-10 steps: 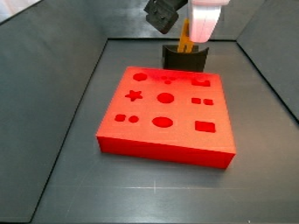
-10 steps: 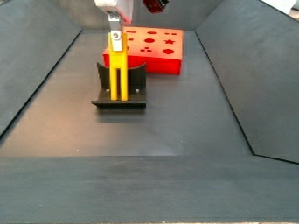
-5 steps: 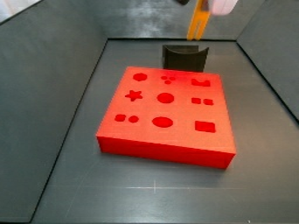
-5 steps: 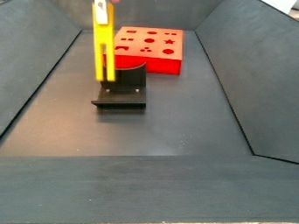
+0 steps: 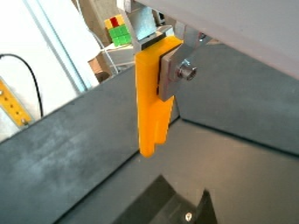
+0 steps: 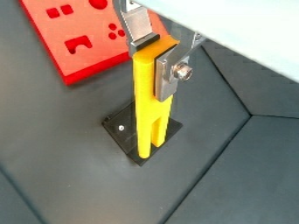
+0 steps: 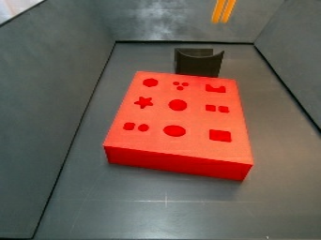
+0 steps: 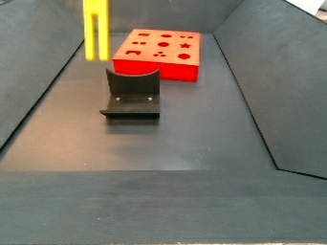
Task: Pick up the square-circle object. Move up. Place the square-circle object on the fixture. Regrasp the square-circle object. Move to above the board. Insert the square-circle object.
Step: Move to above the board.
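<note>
The claw [image 5: 159, 75] hangs high over a dark grey floor [image 7: 163, 208], which lies far below it and shows faint scuffs. Sloping grey walls [image 8: 38, 91] rise from the floor on each side, well out from the claw, forming a trough. Beyond the trough's rim, behind the claw in a wrist view, are a white flat surface with a metal rail along it and a small puzzle cube with green, yellow and red squares. A black cable [image 5: 28, 77] loops further off to that side, near a yellow strip [image 5: 12, 107].
</note>
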Available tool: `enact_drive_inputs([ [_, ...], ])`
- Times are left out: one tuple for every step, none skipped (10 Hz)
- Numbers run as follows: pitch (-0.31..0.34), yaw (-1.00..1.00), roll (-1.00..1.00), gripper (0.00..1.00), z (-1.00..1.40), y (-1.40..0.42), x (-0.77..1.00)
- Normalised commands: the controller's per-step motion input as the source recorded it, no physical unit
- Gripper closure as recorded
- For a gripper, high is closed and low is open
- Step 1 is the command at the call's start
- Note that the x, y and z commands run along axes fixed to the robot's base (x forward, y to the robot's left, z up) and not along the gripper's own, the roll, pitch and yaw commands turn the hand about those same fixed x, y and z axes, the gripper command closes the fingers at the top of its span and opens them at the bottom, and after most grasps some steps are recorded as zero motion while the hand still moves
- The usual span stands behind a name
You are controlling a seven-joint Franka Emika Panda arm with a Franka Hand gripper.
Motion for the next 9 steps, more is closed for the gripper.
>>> enact_drive_inputs([
  [0.148, 0.04, -0.05, 1.0, 1.0, -0.03, 0.16],
  [0.144, 0.04, -0.05, 1.0, 0.9, -0.02, 0.12],
  [0.142, 0.05, -0.05, 1.0, 0.74, -0.02, 0.08],
  [0.14, 0.05, -0.05, 1.0, 0.54, -0.02, 0.05],
  [0.14, 0.05, -0.05, 1.0, 0.38, -0.02, 0.04],
  [0.138, 0.05, -0.05, 1.0, 0.18, -0.01, 0.03],
  [0.057, 1.0, -0.32, 1.0, 0.14, -1.0, -0.86],
  [0.049, 1.0, -0.32, 1.0, 0.15, -1.0, -0.86],
  [0.019, 1.0, -0.31, 1.0, 0.15, -1.0, -0.88],
])
